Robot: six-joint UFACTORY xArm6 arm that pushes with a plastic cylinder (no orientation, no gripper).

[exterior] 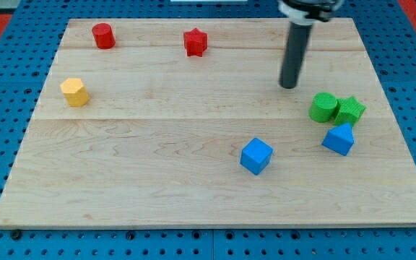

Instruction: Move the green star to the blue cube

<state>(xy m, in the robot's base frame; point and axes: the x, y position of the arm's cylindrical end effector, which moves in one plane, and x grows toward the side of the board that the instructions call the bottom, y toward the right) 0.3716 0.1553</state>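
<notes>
The green star (350, 110) lies near the view's right edge of the wooden board, touching a green cylinder (324, 107) on its left. The blue cube (256, 156) sits lower and to the left, near the board's middle bottom. A second blue block (339, 139), with a sloped top, lies just below the green star. My tip (288, 86) stands above and to the left of the green cylinder, apart from it, touching no block.
A red cylinder (103, 35) and a red star (195, 42) lie near the view's top. A yellow hexagonal block (74, 92) lies at the left. The board (157, 144) rests on a blue pegboard.
</notes>
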